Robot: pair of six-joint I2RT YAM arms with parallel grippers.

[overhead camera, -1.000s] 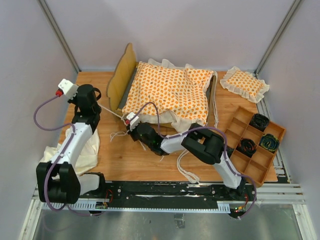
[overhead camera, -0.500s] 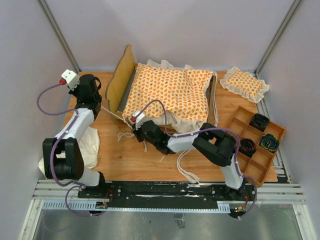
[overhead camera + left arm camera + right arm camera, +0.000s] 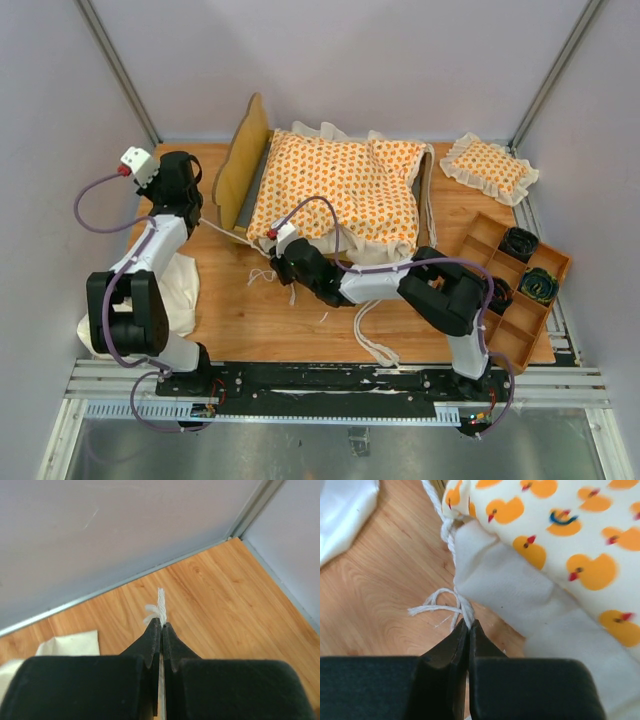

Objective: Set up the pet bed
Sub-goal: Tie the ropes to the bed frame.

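Pet bed frame [image 3: 240,165] under cushion [image 3: 340,185]; dark coils [image 3: 519,242] in tray [image 3: 515,335]

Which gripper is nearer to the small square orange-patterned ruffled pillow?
Right. The right gripper is left of the pillow, at the large duck-patterned cushion's near corner; the left gripper is farther left, past the light-wood scalloped headboard.

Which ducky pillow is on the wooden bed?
The big cushion, lying across the bed frame. The small square pillow sits apart on the table, far right.
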